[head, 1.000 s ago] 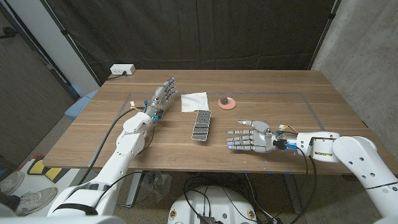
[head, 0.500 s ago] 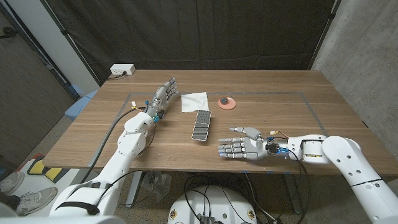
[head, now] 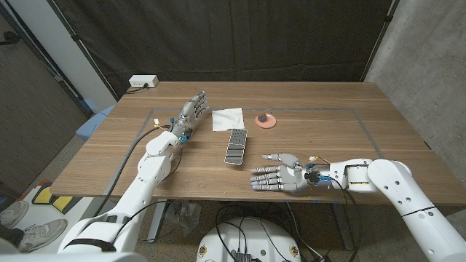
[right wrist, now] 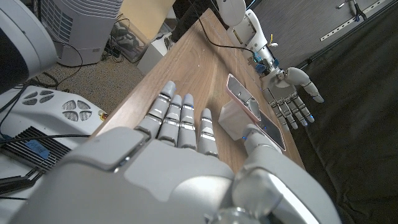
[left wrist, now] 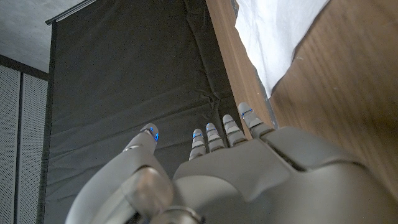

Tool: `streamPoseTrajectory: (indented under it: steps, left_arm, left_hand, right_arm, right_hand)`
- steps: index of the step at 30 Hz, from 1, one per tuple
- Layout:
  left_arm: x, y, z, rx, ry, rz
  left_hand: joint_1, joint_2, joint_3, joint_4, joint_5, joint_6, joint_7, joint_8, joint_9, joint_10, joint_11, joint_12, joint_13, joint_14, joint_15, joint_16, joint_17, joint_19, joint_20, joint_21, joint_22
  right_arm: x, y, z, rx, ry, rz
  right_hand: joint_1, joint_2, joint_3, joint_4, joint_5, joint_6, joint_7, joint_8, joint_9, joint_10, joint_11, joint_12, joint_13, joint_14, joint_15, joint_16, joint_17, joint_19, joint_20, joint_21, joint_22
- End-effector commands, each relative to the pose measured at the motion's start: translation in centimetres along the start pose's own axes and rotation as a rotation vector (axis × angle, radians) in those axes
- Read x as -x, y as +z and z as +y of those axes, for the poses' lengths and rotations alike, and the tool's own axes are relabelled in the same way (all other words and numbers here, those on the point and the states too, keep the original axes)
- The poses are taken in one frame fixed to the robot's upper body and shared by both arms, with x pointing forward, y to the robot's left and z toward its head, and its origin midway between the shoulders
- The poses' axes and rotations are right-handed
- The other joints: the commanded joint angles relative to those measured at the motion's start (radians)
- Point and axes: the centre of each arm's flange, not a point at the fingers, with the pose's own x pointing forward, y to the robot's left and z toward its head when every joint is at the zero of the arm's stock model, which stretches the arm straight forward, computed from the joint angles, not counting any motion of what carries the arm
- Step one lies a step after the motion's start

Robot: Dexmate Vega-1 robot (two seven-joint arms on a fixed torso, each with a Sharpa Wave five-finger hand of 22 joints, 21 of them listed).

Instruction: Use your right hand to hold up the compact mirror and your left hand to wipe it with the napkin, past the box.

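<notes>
An opened pink-rimmed compact mirror (head: 235, 147) (right wrist: 268, 131) lies flat mid-table, its two panels in a line. A small white box (right wrist: 233, 122) stands underneath it. The white napkin (head: 227, 118) (left wrist: 278, 32) is spread behind the mirror. My left hand (head: 191, 110) (left wrist: 249, 177) (right wrist: 292, 93) waits just left of the napkin, fingers straight and apart, holding nothing. My right hand (head: 279, 175) (right wrist: 180, 162) is low over the table near the front edge. It is right of the mirror's near end, fingers stretched toward it, and empty.
A small orange disc with a dark lump on it (head: 265, 120) sits right of the napkin. Grey tape (head: 360, 120) marks a rectangle on the table. A white power box (head: 143, 81) sits at the far left corner, before a black curtain.
My right hand has slid left and toward the front edge, closing on the mirror's near end. The left hand, napkin and mirror have stayed put.
</notes>
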Motion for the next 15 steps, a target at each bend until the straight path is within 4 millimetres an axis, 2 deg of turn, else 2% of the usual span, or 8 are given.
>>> streamPoseTrajectory:
  steps: [1, 5, 9, 12, 15]
  left_arm:
    - [0.2, 0.0, -0.1, 0.000, 0.003, 0.006]
    - [0.2, -0.1, -0.1, 0.002, 0.004, 0.007]
    - [0.3, -0.1, -0.1, 0.003, 0.003, 0.009]
    - [0.5, -0.2, -0.1, 0.005, 0.009, 0.010]
    - [0.6, -0.3, 0.0, 0.009, 0.012, 0.011]
  left_hand:
    - [0.000, 0.003, 0.002, 0.006, -0.001, 0.004, -0.002, -0.005, 0.001, -0.008, -0.004, -0.001, 0.001, -0.004, -0.027, 0.003, 0.003, 0.000, 0.005, -0.004, 0.005]
    - [-0.001, 0.003, 0.002, 0.006, -0.001, 0.004, -0.002, -0.006, 0.001, -0.008, -0.003, -0.001, 0.001, -0.003, -0.027, 0.004, 0.003, 0.000, 0.005, -0.005, 0.005]
    - [-0.001, 0.003, 0.002, 0.007, -0.002, 0.004, -0.002, -0.006, 0.001, -0.007, -0.003, 0.000, 0.001, -0.003, -0.027, 0.004, 0.003, 0.000, 0.004, -0.005, 0.005]
    - [-0.002, 0.003, 0.002, 0.008, -0.002, 0.004, -0.001, -0.007, 0.001, -0.008, -0.003, -0.001, 0.001, -0.003, -0.027, 0.004, 0.003, 0.000, 0.004, -0.005, 0.005]
    - [-0.002, 0.003, 0.001, 0.008, -0.002, 0.005, -0.001, -0.007, 0.001, -0.008, -0.004, 0.000, 0.001, -0.003, -0.027, 0.004, 0.003, 0.000, 0.004, -0.005, 0.005]
  right_arm:
    - [-2.0, -0.5, 0.3, -0.014, 0.042, 0.002]
    - [-2.8, -0.3, 0.5, -0.023, 0.070, -0.006]
    - [-3.6, 0.0, 0.6, -0.029, 0.098, -0.020]
    - [-4.3, 0.3, 0.7, -0.050, 0.129, -0.033]
    - [-4.7, 0.6, 0.9, -0.062, 0.146, -0.048]
  right_hand:
    - [0.022, 0.003, 0.008, -0.012, 0.000, -0.015, 0.000, -0.009, 0.002, -0.006, -0.016, -0.004, 0.002, 0.028, -0.033, 0.012, 0.000, 0.049, -0.043, 0.023, 0.002]
    - [0.031, 0.001, 0.012, -0.021, 0.001, -0.020, 0.002, -0.010, 0.002, -0.017, -0.018, -0.009, 0.002, 0.019, -0.030, 0.007, -0.002, 0.042, -0.041, 0.021, 0.002]
    - [0.050, 0.004, 0.019, -0.037, 0.002, -0.028, 0.005, -0.012, 0.003, -0.020, -0.023, -0.010, 0.002, 0.021, -0.042, 0.007, -0.003, 0.045, -0.052, 0.023, 0.001]
    - [0.065, 0.008, 0.024, -0.050, 0.002, -0.032, 0.004, -0.010, 0.004, -0.023, -0.032, -0.010, 0.002, 0.037, -0.066, 0.013, -0.001, 0.062, -0.069, 0.030, 0.001]
    - [0.078, 0.009, 0.028, -0.060, 0.002, -0.032, 0.004, -0.009, 0.004, -0.023, -0.035, -0.010, 0.002, 0.041, -0.068, 0.013, -0.002, 0.063, -0.071, 0.032, 0.001]
